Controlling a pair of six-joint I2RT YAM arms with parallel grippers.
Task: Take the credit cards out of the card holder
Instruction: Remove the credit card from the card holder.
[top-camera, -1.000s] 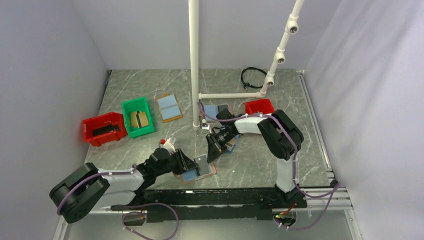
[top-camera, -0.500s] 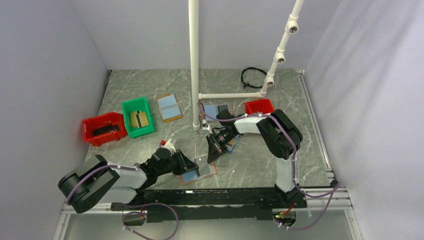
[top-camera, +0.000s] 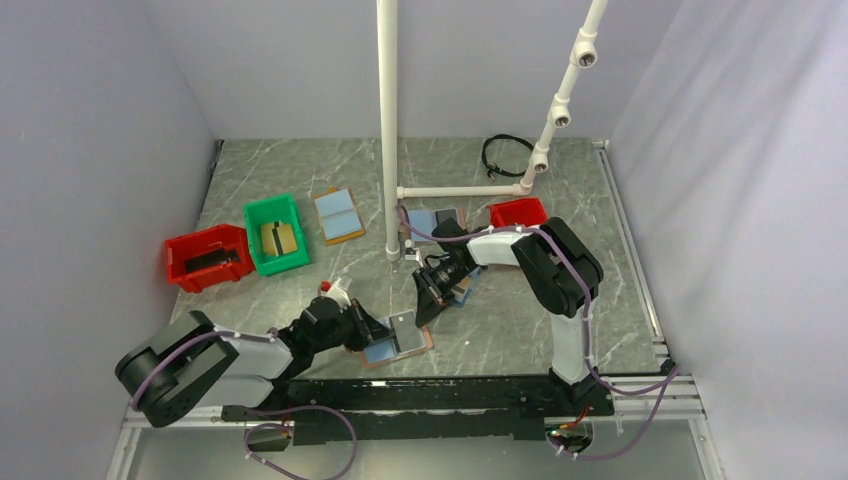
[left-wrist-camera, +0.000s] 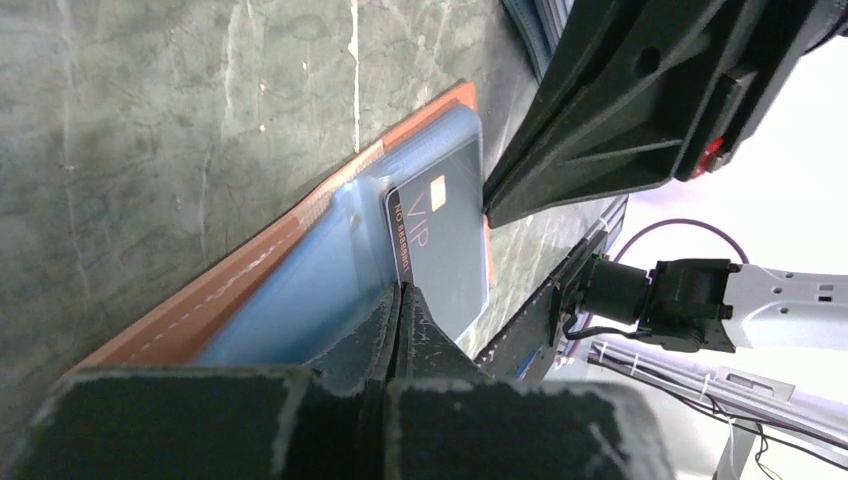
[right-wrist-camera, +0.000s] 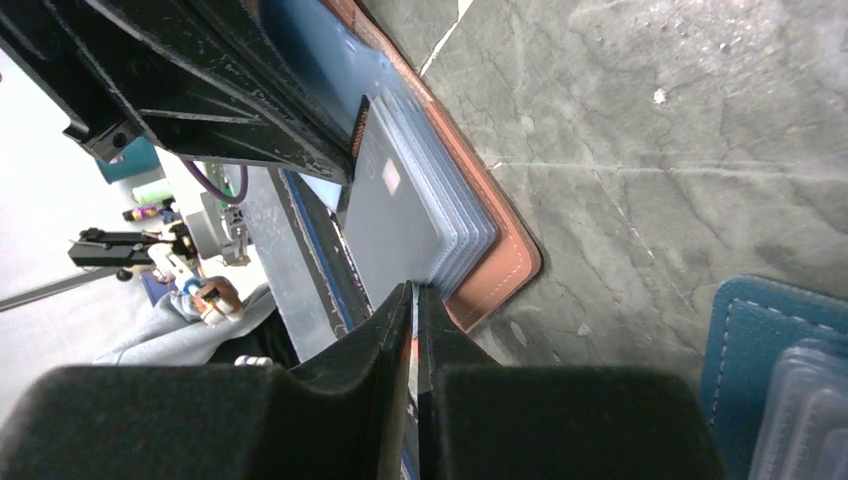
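The card holder, tan-rimmed and light blue inside, lies open near the table's front edge. It also shows in the left wrist view and the right wrist view. A dark grey credit card marked VIP sits in its right half. My left gripper is shut, its tips resting on the blue pocket at the card's near corner. My right gripper comes from the other side. Its jaws are closed at the card's far edge and seem to pinch it.
A red bin with a dark card and a green bin with a gold card stand at the left. A blue-lined holder lies behind. A navy holder lies under my right arm. A white pole and a small red bin stand behind.
My left arm's rear links swung a little to the right a second ago. Both grippers, the holder and the card have stayed in place.
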